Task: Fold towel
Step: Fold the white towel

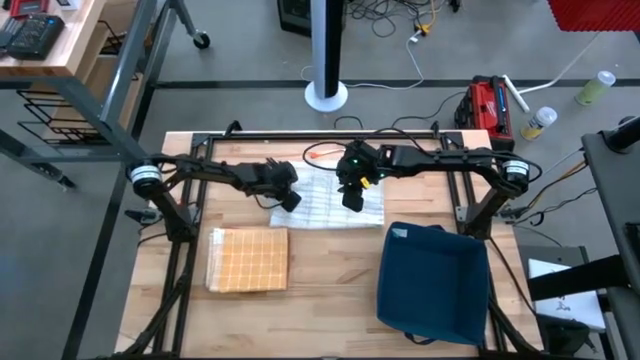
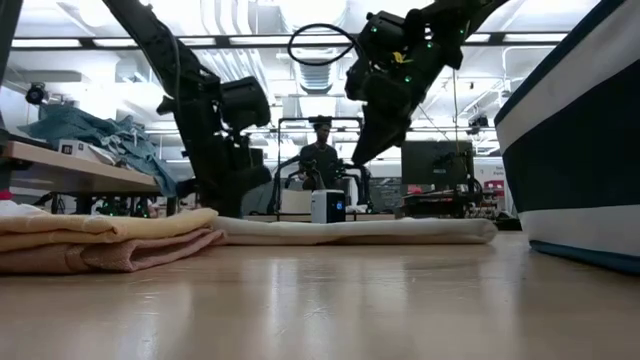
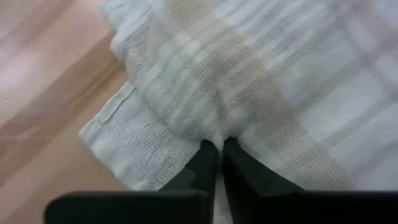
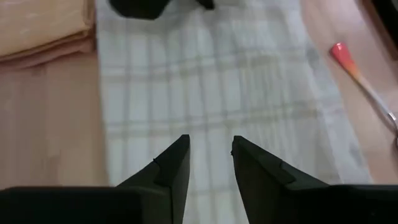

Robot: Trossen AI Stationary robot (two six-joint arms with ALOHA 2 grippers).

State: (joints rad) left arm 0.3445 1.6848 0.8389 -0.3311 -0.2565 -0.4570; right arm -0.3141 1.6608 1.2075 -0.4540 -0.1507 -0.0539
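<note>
Both grippers over the white towel at the table's far middle.

The wood table (image 1: 330, 270) has bare room along its near edge (between the orange stack and the bin). A dark blue bin (image 1: 432, 283) sits near right; a folded orange waffle towel (image 1: 248, 259) near left. The white plaid towel (image 1: 330, 203) lies flat, woven and ribbed. The left gripper (image 3: 219, 155), pressed together, pinches the towel's left edge. The right gripper (image 4: 210, 152) hangs above the towel, spread, holding nothing. The right wrist view shows a red-tipped tool (image 4: 357, 78) clearly.
</note>
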